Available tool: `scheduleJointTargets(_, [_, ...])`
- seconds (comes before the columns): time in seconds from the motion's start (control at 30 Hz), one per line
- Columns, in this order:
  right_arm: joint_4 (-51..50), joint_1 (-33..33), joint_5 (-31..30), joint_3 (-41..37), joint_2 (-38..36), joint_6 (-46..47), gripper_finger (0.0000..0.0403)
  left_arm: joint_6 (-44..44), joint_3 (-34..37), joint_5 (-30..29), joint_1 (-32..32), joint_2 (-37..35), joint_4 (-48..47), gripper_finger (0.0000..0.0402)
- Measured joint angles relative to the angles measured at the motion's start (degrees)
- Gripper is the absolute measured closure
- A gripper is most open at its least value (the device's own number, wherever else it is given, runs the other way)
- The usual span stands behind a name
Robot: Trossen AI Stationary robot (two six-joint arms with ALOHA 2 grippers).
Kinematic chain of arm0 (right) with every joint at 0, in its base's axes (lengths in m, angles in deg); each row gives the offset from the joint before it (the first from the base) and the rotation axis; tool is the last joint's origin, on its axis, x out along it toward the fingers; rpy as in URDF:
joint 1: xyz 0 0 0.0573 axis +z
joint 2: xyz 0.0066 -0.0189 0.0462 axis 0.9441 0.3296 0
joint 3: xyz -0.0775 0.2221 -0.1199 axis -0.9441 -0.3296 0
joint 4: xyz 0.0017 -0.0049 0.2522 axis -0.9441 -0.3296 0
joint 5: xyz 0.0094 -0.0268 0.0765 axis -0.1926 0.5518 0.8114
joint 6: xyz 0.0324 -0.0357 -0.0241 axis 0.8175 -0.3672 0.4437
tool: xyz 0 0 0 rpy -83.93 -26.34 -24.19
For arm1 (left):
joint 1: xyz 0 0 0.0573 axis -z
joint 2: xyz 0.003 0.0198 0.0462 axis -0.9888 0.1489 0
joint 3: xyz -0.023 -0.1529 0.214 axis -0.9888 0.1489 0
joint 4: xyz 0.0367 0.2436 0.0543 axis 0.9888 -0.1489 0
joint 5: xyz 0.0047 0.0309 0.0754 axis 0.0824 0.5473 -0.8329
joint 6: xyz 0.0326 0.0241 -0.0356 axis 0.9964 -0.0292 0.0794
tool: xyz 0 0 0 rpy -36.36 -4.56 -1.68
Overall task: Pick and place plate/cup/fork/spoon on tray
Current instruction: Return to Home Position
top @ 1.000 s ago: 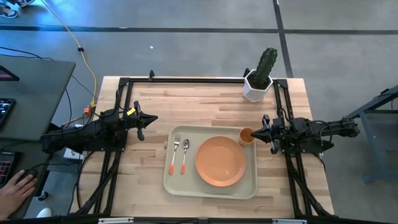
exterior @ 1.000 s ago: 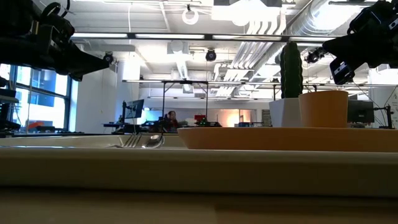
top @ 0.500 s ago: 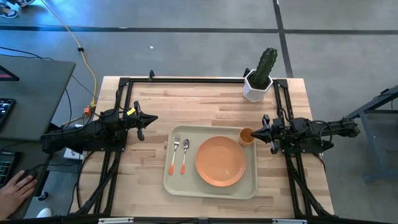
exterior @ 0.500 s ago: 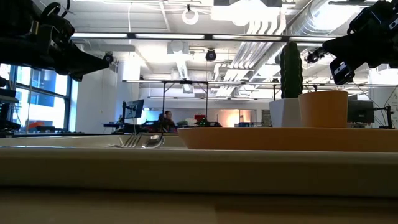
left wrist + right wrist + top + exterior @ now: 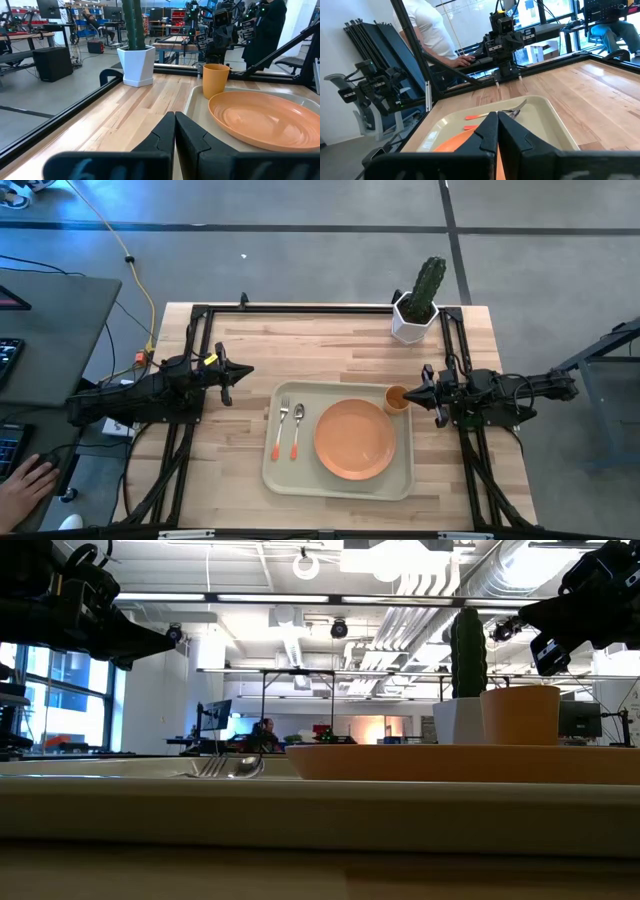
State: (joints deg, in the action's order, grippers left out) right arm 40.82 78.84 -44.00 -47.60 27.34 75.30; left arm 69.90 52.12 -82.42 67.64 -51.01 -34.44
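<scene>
Wooden table (image 5: 330, 345) in open workshop, tray (image 5: 340, 480) holding plate (image 5: 354, 439), both pincers closed and empty

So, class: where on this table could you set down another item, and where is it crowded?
Bare wood runs behind the tray, from the left gripper across to the cactus pot. The tray itself is crowded: fork, spoon, plate, and cup beside the right gripper.

one tray (image 5: 275, 477), one plate (image 5: 354, 439), one cup (image 5: 396, 398), one fork (image 5: 279, 428), one spoon (image 5: 297, 430), one cactus pot (image 5: 412, 321)
</scene>
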Motion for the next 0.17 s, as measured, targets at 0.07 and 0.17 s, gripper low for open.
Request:
scheduleJointTargets(0.07, [0.0, 0.0, 0.0, 0.0, 0.0, 0.0, 0.0402, 0.0, 0.0, 0.0, 0.0, 0.0, 0.0, 0.0398])
scheduleJointTargets(0.17, [0.0, 0.0, 0.0, 0.0, 0.0, 0.0, 0.0402, 0.0, 0.0, 0.0, 0.0, 0.0, 0.0, 0.0398])
